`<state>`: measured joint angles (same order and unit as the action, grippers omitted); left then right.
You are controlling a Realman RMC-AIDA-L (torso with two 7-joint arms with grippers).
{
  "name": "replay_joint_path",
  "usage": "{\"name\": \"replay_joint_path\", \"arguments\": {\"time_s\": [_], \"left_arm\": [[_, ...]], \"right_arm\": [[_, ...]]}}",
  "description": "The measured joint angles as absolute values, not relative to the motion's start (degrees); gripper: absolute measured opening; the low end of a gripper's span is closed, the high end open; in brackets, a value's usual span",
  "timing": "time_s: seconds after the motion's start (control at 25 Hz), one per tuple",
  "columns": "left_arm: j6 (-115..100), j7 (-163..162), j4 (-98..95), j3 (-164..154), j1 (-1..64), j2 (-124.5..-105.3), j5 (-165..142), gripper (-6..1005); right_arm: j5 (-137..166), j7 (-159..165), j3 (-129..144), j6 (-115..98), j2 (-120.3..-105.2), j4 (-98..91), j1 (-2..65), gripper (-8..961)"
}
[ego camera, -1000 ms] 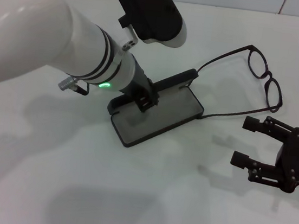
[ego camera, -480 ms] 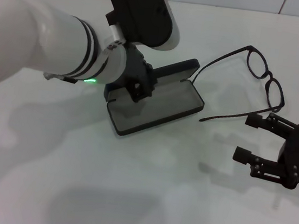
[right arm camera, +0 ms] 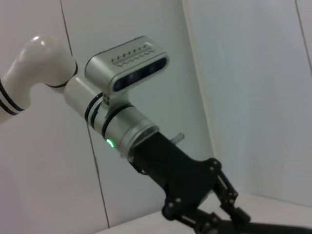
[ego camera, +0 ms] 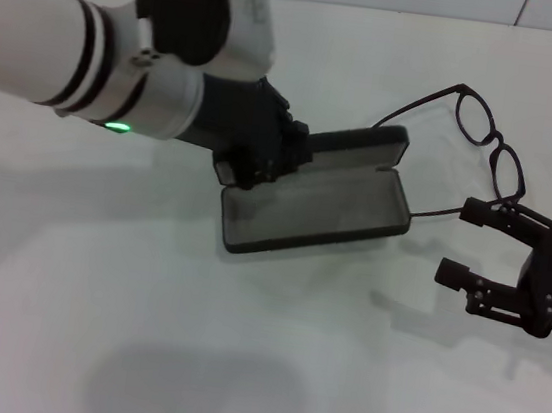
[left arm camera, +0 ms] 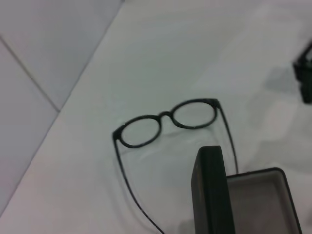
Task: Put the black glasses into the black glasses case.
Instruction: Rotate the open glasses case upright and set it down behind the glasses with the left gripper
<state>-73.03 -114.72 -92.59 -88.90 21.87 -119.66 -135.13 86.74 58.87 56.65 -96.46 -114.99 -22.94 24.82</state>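
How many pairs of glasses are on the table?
1. The black glasses lie unfolded on the white table, beyond the open black glasses case, near the right pincer. None inside the case.

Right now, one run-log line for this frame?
left gripper: at black glasses case, open or shut unclear | case: open, grey lining up | black glasses: on table, outside case | right gripper: open, beside glasses
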Motion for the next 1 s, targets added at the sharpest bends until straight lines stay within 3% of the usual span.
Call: {"name": "replay_joint_path", "arguments": {"time_s": [1.0], "left_arm": [[-73.2,-93.2,-77.7,-80.3,24.7,-119.64,-127.7,360]], "right_arm": [[86.2,58.9,54.9,-96.3,-115.36,-20.9,25.2,825]]}}
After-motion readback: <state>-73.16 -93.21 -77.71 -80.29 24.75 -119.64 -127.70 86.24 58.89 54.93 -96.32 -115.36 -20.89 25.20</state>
